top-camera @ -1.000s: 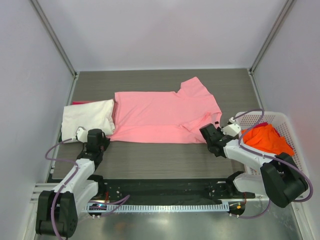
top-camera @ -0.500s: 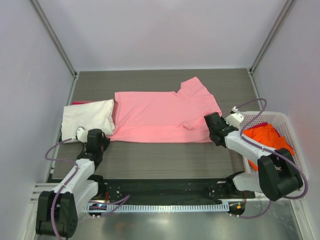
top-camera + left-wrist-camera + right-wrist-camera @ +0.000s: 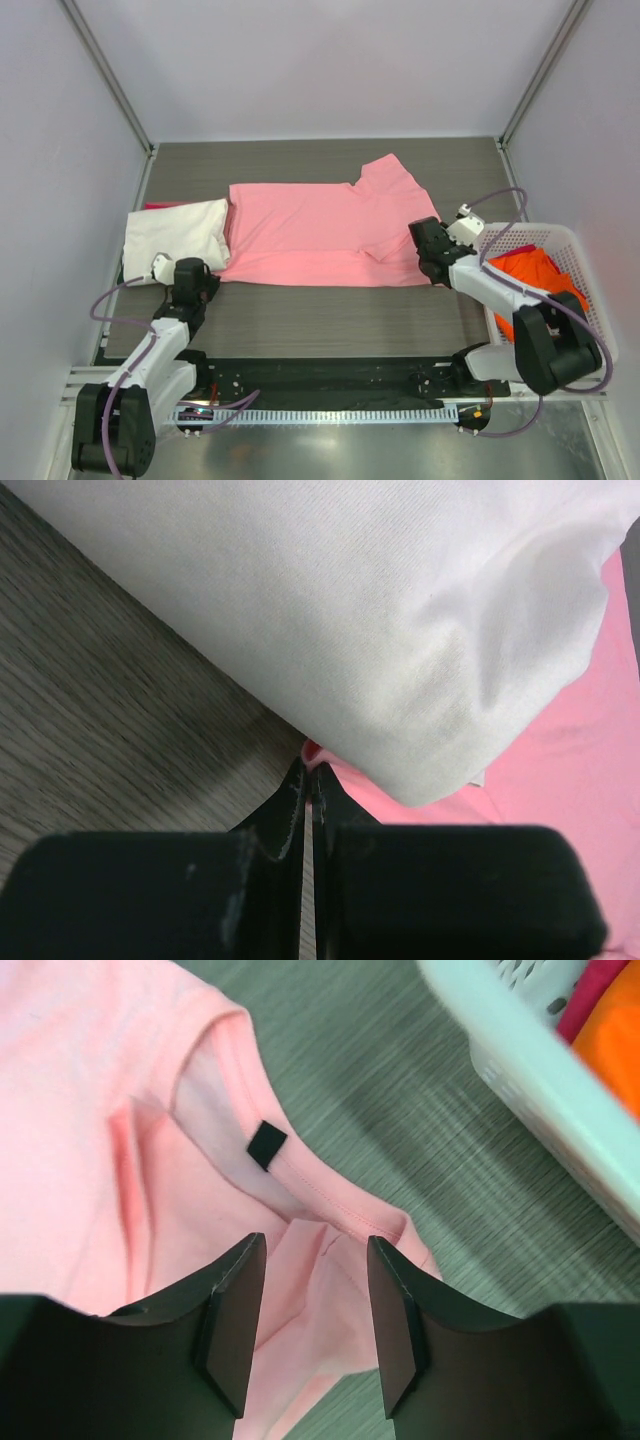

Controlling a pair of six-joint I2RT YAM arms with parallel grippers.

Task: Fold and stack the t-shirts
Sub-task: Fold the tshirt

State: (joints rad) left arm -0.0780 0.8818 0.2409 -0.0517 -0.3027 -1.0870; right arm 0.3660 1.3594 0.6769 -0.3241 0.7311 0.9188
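A light pink t-shirt (image 3: 320,235) lies spread flat across the table, its small dark neck label (image 3: 267,1144) at the collar. My right gripper (image 3: 430,248) is open over the collar end (image 3: 315,1250), and pink fabric lies between its fingers (image 3: 238,1305) without being pinched. My left gripper (image 3: 198,272) is shut, with a small fold of the pink t-shirt's bottom corner (image 3: 312,748) caught at its tips (image 3: 310,772). A folded cream-white t-shirt (image 3: 178,235) lies at the left on a red t-shirt (image 3: 155,205). An orange t-shirt (image 3: 535,275) is in the basket.
The white mesh basket (image 3: 545,232) stands at the right, close beside my right arm, and its rim (image 3: 540,1080) shows in the right wrist view. Bare dark wood table (image 3: 330,320) runs in front of the pink t-shirt. Grey walls enclose the table.
My right gripper has moved up toward the pink t-shirt's collar, shut briefly, and now stands open again. The left arm and the other shirts have not moved, but the pink t-shirt's fabric near the collar has shifted.
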